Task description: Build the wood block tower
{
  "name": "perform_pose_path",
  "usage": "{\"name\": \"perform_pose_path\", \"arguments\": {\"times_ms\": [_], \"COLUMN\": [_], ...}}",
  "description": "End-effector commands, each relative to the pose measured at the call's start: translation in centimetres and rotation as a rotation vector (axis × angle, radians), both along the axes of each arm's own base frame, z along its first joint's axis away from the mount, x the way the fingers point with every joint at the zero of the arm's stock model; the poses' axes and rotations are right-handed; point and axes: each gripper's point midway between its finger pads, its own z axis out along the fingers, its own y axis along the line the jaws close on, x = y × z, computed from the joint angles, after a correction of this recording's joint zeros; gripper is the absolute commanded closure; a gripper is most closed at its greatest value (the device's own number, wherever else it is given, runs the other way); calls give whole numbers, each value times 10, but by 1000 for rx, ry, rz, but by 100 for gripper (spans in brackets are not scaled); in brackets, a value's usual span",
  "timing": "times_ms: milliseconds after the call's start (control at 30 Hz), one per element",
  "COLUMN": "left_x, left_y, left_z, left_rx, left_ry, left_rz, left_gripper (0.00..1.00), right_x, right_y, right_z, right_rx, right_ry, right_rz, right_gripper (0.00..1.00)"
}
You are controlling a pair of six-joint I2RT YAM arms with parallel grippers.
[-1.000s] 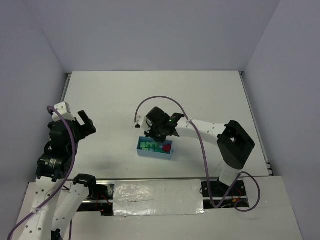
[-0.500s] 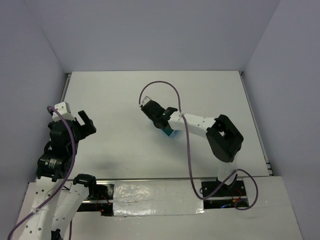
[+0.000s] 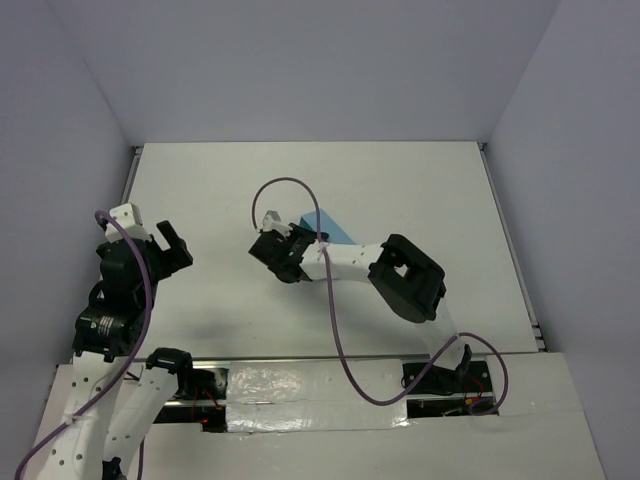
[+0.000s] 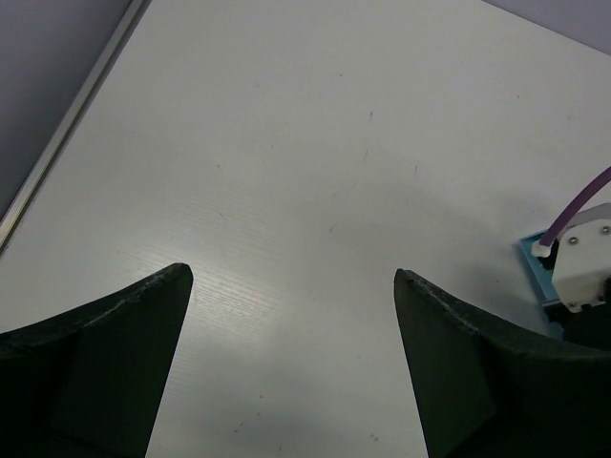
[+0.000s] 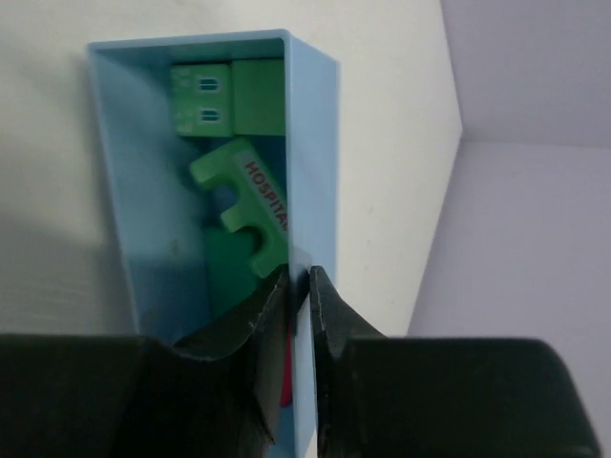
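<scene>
My right gripper (image 5: 299,277) is shut on the right wall of the light blue tray (image 5: 315,143). Inside the tray lie the tower's blocks: a green windowed block (image 5: 202,97) at the far end, a green notched piece lettered HOSPITAL (image 5: 250,205) and a sliver of the red wedge (image 5: 287,363) behind my left finger. In the top view the right gripper (image 3: 303,243) holds the tray (image 3: 325,228) tilted near the table's middle. The left gripper (image 3: 170,245) is open at the far left, and in its wrist view the left gripper (image 4: 291,277) has only bare table between its fingers.
The white table (image 3: 420,190) is ringed by grey walls, with a raised rim along its left edge (image 4: 67,124). A purple cable (image 3: 275,190) loops above the right wrist. A corner of the tray (image 4: 535,267) and the right wrist show at the left wrist view's right edge.
The right arm has swung left and toward the back, carrying the tray by its wall and turning it; its elbow folded in. The left arm has not moved.
</scene>
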Motion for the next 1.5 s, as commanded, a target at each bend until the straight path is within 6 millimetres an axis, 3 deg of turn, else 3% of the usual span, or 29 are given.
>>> {"name": "perform_pose_path", "arguments": {"times_ms": [0, 167, 200, 267, 300, 333, 433, 467, 533, 633, 700, 867, 1167, 1333, 1467], "left_x": [5, 5, 5, 5, 5, 4, 4, 5, 5, 4, 4, 4, 7, 6, 6], "left_y": [0, -1, -1, 0, 0, 0, -1, -1, -1, 0, -1, 2, 0, 0, -1], "left_z": [10, 10, 11, 10, 10, 11, 11, 11, 10, 11, 12, 10, 8, 7, 7], "left_rx": [0, 1, 1, 1, 1, 1, 1, 1, 0, 0, 1, 4, 5, 4, 3], "left_ry": [-42, -42, -42, -40, -42, -45, -48, -45, -42, -46, -49, -39, -27, -25, -28], "left_rz": [1, -3, -3, -1, -1, -1, -5, -5, -4, -1, -7, 13, 2, 0, -6], "left_gripper": [1, 1, 0, 1, 0, 1, 1, 1, 0, 0, 1, 0, 1, 0, 0], "right_x": [-5, -15, -17, -24, -24, -31, -35, -29, -35, -31, -20, -3, -5, 1, 2], "right_y": [23, 40, 42, 54, 57, 70, 80, 75, 83, 71, 51, 16, 20, 17, 15], "right_z": [0, 0, -1, -1, 15, 13, 38, 56, 62, 72, 72, 48, 16, -8, -15], "right_rx": [97, 141, 163, 273, 357, 440, 653, 741, 876, 1019, 1060, 1035, 1076, 1042, 1037], "right_ry": [-35, -9, -5, 52, 51, 112, 189, 188, 315, 421, 451, 527, 652, 655, 646], "right_rz": [-7, 25, 23, 64, 80, 120, 145, 134, 188, 193, 182, 132, 134, 96, 95], "right_gripper": [78, 64, 50, 31, 14, 2, 0, 0, 0, 0, 0, 0, 0, 0, 2]}}
